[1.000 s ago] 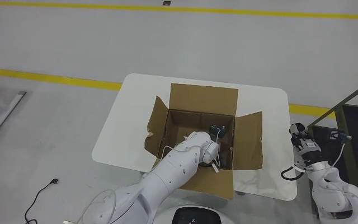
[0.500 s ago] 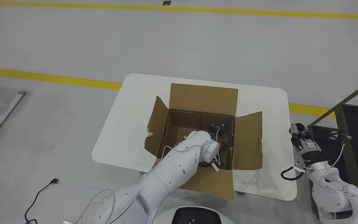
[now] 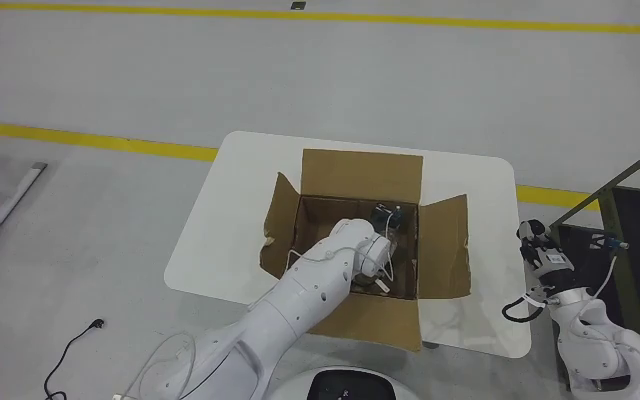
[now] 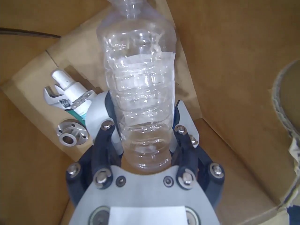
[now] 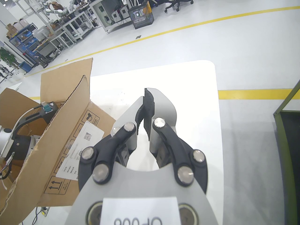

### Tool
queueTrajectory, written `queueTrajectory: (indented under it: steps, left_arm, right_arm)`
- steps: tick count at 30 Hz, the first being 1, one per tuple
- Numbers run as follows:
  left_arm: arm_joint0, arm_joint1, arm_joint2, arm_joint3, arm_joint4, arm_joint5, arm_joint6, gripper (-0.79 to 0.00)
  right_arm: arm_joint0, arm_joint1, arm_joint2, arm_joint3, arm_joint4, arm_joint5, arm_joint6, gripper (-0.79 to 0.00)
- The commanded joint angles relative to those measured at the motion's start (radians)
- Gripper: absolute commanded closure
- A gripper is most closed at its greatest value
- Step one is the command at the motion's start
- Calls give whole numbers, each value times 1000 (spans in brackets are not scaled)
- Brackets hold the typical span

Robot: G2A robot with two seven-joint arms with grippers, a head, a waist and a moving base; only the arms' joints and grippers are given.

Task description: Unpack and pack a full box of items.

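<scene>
An open cardboard box (image 3: 362, 178) stands on the white table (image 3: 230, 210). My left gripper (image 4: 143, 113) is down inside it, shut on a clear plastic bottle (image 4: 138, 76) with a white cap ring. On the box floor beside the bottle lie a white-capped tube (image 4: 70, 87), an adjustable wrench (image 4: 55, 98) and a round metal flange (image 4: 69, 136). My right gripper (image 5: 146, 103) hangs shut and holds nothing, off the table's right end (image 3: 535, 245), with the box's side wall (image 5: 70, 127) beside it.
The box flaps (image 3: 445, 250) stand open on all sides. A dark green frame (image 3: 610, 215) stands off the table's right end. Yellow floor lines (image 3: 100, 142) run behind the table. Bare tabletop (image 5: 182, 80) lies to the right of the box.
My left arm has shifted slightly toward the box's far side, carrying the bottle. The right arm has not moved.
</scene>
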Motion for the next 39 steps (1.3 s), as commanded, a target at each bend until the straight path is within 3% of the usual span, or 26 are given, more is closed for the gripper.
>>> queueTrajectory:
  steps: [1,13,21,33,39]
  left_arm:
    - [4,5,-11,-20,4,1,-7,0]
    - [41,37,-77,-129,49,6,-51,0]
    - [73,57,-113,-204,93,18,-83,0]
    - [125,87,-176,-331,147,23,-146,0]
    - [152,99,-206,-376,163,14,-158,0]
  right_arm:
    - [0,0,0,0,0,0,0,0]
    - [1,0,0,-1,5,0,-1,0]
    - [15,-3,16,-32,151,-59,77,0]
    - [27,-8,55,-63,441,-47,223,0]
    - [26,-4,64,-56,481,-73,313,0]
